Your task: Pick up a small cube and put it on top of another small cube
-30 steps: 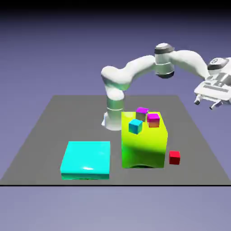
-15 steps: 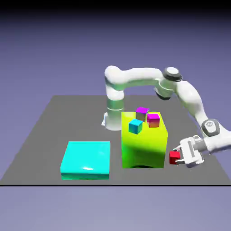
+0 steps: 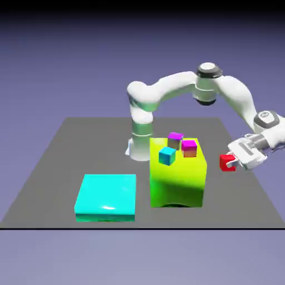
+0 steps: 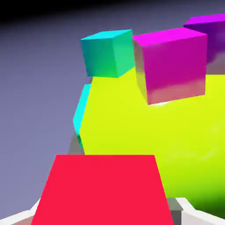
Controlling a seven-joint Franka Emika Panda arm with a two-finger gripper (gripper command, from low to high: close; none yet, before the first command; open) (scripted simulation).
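Note:
The small red cube (image 3: 227,162) hangs in the air at the exterior view's right, clear of the table, with my gripper (image 3: 231,162) shut on it. In the hand view the red cube (image 4: 103,190) fills the bottom middle between the fingertips (image 4: 178,205). Beyond it stands a tall yellow-green block (image 3: 177,177) carrying a cyan cube (image 3: 167,156), a magenta cube (image 3: 189,147) and a purple-topped cube (image 3: 175,139). The hand view shows the cyan cube (image 4: 108,52) and the magenta cube (image 4: 172,63) on the yellow-green block (image 4: 145,136).
A flat cyan slab (image 3: 107,197) lies on the grey table (image 3: 50,167) to the left of the yellow-green block. The robot's base (image 3: 140,139) stands behind the block.
The gripper came down to the red cube on the table, closed on it, and has lifted it up and to the right, level with the block's top.

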